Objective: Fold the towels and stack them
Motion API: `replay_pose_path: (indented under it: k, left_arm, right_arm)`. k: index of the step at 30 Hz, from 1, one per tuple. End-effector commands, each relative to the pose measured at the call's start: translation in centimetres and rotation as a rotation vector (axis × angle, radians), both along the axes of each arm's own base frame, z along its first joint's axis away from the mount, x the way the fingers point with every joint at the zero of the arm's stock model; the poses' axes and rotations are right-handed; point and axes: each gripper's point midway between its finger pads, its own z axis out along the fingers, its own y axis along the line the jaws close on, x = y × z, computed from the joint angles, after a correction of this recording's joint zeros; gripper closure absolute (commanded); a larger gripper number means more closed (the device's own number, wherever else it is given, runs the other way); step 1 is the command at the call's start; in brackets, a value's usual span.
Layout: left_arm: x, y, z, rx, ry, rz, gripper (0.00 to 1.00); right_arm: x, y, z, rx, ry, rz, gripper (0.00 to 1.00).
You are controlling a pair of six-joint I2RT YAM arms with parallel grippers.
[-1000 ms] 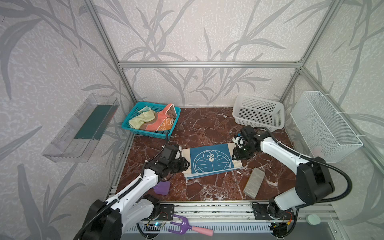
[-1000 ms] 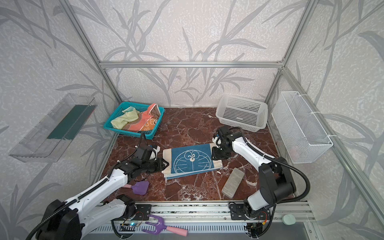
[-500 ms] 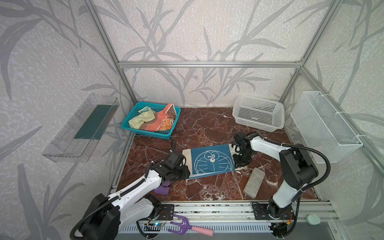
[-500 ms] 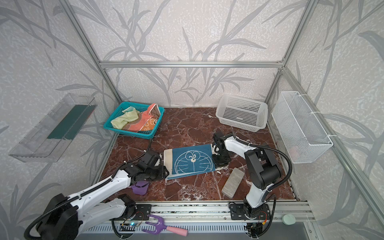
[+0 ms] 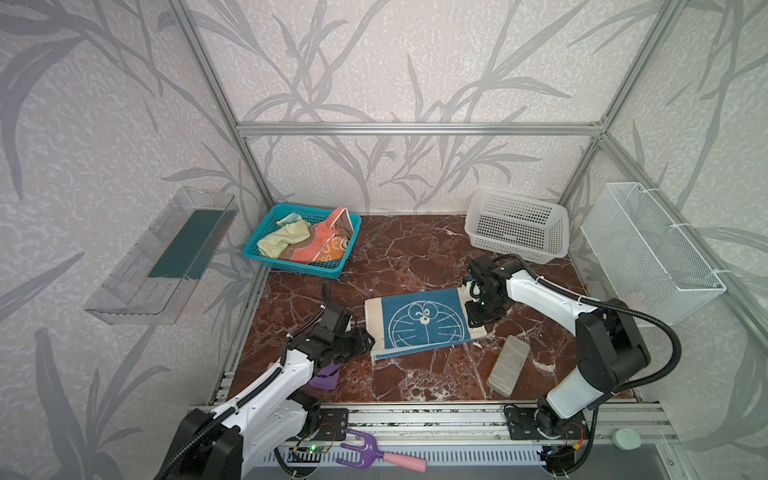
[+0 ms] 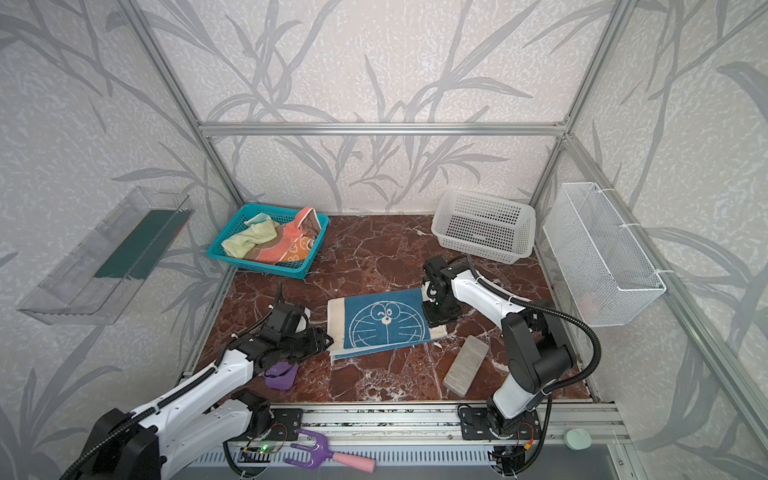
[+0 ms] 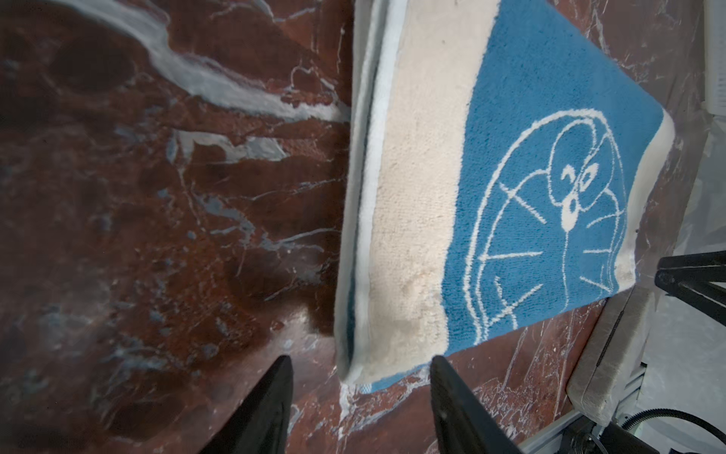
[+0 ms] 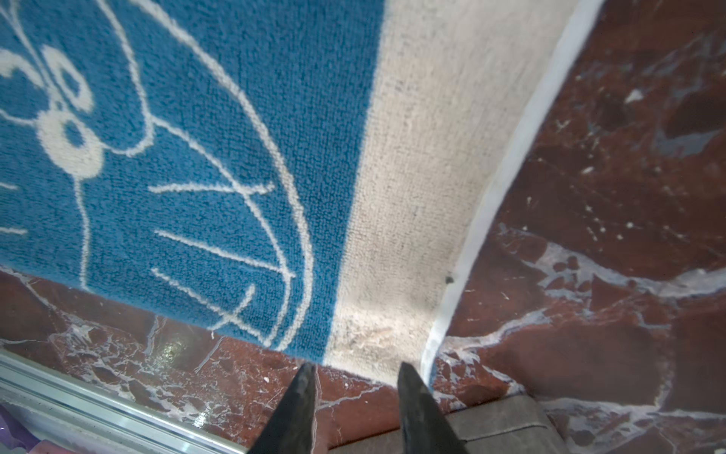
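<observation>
The blue-and-cream cartoon-cat towel (image 5: 424,322) (image 6: 384,322) lies folded flat in the middle of the marble table. My left gripper (image 5: 368,343) (image 7: 359,359) sits low at its near left corner, open, with the cream corner (image 7: 393,314) just ahead of the fingertips and nothing between them. My right gripper (image 5: 478,322) (image 8: 357,367) points down at the towel's right cream edge (image 8: 412,196), open by a small gap and empty. A pale yellow towel (image 5: 284,241) and salmon-orange towels (image 5: 320,249) lie bunched in the teal basket (image 5: 266,226).
A grey block (image 5: 509,365) lies near the towel's right front corner. A purple object (image 5: 326,376) sits under my left arm. A white perforated basket (image 5: 515,226) stands at the back right, a wire basket (image 5: 648,253) hangs on the right wall, a clear shelf (image 5: 166,257) on the left.
My left gripper has opened, let go of the towel's left edge and slid to its near corner. My right gripper has come a little nearer along the right edge. The towel has settled flat.
</observation>
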Motion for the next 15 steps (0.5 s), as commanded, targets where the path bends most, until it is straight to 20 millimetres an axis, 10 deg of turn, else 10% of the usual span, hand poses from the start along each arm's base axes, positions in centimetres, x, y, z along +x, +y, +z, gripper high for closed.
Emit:
replay_pose_path:
  k: [1,4,9,15]
  left_arm:
    - [0.6,-1.0,0.1,-0.076,-0.024,-0.004,0.44]
    - [0.6,-1.5,-0.7,-0.114,-0.015,-0.003,0.52]
    - [0.4,-1.9,-0.1,-0.134,-0.005,-0.023,1.0]
    - [0.7,-1.9,4.1,-0.129,-0.061,-0.043,1.0]
  right_arm:
    - [0.1,0.0,0.4,0.005,-0.011,-0.004,0.63]
    - [0.2,-0.4,0.2,0.0,-0.008,-0.019,0.63]
    - [0.7,-1.6,-0.6,0.028,0.02,-0.083,0.62]
    - [1.7,-2.4,-0.2,0.071,0.009,-0.132,0.6]
